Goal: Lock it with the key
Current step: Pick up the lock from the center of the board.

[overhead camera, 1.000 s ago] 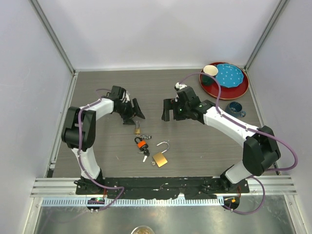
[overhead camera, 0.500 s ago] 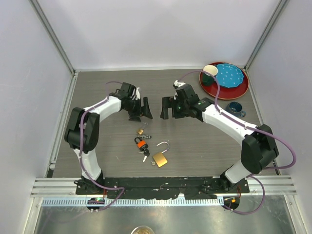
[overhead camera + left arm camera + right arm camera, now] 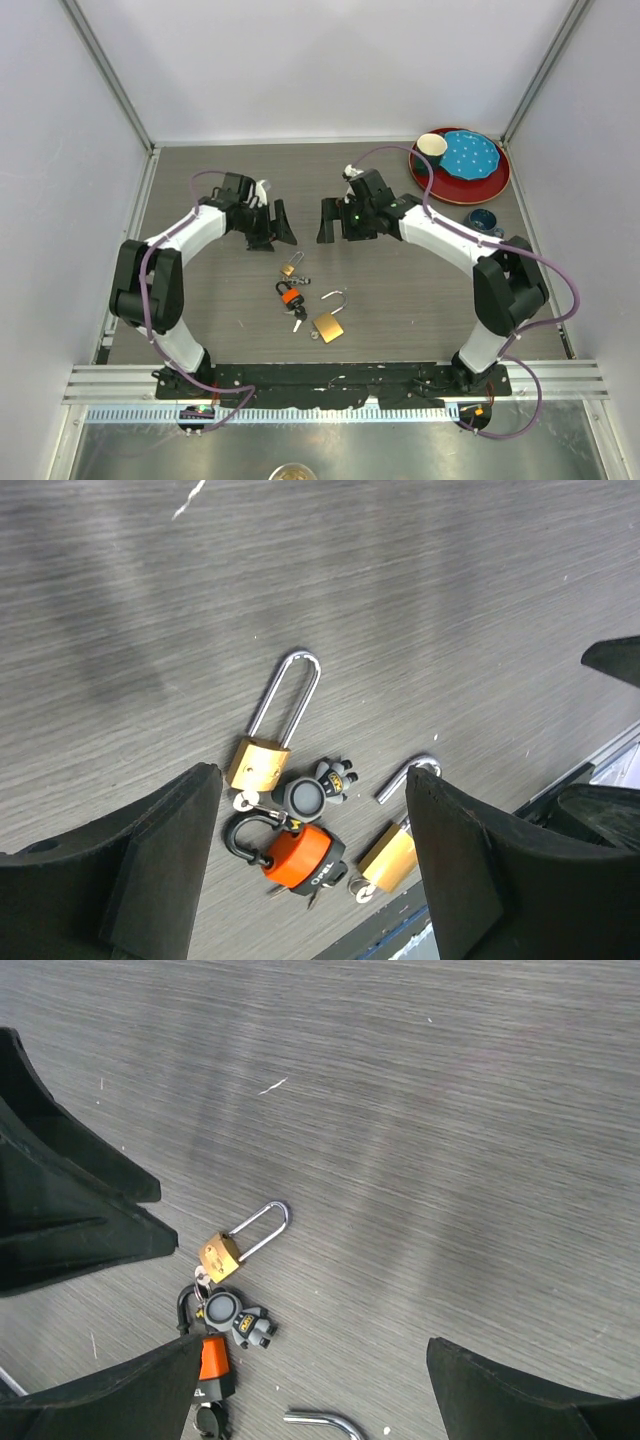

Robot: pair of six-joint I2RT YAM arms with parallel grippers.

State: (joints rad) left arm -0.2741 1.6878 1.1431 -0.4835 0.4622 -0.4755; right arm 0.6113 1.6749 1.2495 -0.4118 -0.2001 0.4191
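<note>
A red tray (image 3: 497, 186) at the far right corner held a blue plate (image 3: 470, 155) and a cream cup (image 3: 432, 146). A dark cup (image 3: 482, 220) stood just off it. Left gripper (image 3: 272, 231) and right gripper (image 3: 335, 224) hovered wide open and empty, beyond the brass padlock (image 3: 328, 326), which lay with its shackle open just beside the keys (image 3: 298, 320). The right gripper had edged leftward since a second before.

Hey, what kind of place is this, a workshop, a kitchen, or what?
Most likely a robotics lab test cell: white panel walls on metal framing box in a table, the left arm and right arm are bolted at its near edge, and a brass padlock lies out as a prop.
</note>
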